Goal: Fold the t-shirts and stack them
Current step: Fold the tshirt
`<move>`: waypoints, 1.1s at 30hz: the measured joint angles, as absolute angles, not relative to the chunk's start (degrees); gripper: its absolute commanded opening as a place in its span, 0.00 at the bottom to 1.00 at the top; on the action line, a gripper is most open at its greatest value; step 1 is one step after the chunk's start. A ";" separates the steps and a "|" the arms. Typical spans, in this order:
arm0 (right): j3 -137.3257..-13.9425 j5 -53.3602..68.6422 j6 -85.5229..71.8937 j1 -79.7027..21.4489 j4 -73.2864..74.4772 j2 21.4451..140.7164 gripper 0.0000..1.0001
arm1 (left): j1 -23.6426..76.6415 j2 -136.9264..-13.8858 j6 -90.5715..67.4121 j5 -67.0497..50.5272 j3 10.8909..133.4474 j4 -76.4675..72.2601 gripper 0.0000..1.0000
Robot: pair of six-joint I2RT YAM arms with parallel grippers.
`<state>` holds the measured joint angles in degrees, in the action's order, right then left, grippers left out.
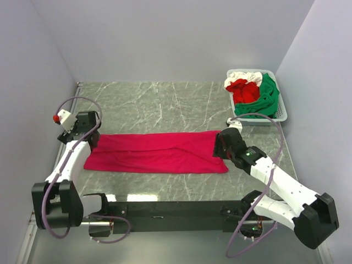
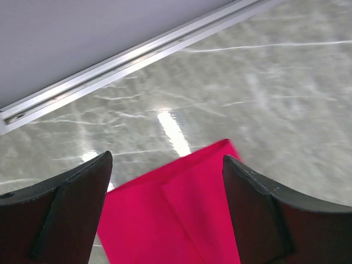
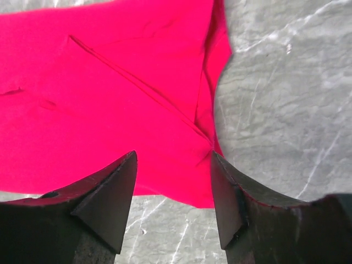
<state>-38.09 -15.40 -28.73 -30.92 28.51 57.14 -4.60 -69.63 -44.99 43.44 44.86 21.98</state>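
Left pincer [image 2: 168, 160] stood spread over the far left corner of the crimson shirt [image 1: 157, 152], pinching nothing. We saw the right pincer [image 3: 173, 158] spread too, above the shirt's right end, with nothing between its fingers. We found the crimson shirt lying flat as a long folded strip across the middle of the table [image 1: 165, 104], a seam running along it. Well apart, in the far right corner, the basket [image 1: 282, 111] held a red shirt [image 1: 245, 91], a green shirt [image 1: 269, 94] and a white shirt [image 1: 241, 76], all bunched together.
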 measured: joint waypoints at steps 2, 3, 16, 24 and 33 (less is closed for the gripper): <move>-38.24 -15.90 -28.71 -30.98 28.71 56.34 0.63 | -2.72 -68.49 -45.21 43.57 45.39 21.82 0.89; -38.44 -15.92 -28.58 -30.98 28.45 56.55 0.63 | -1.28 -68.47 -45.19 43.46 45.80 21.52 0.90; -47.16 -3.73 -23.59 -30.98 14.06 81.08 0.57 | 8.99 -81.43 -42.52 27.05 47.62 11.25 0.96; -53.34 1.21 -21.78 -30.98 7.88 92.66 0.55 | 8.99 -89.19 -42.65 20.05 48.62 8.51 0.96; -54.50 2.63 -21.50 -30.98 5.50 99.04 0.48 | 9.02 -91.94 -42.70 17.80 49.08 6.83 0.96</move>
<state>-54.50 2.63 -21.50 -30.98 5.50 99.04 9.02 -91.94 -42.70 17.80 49.08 6.83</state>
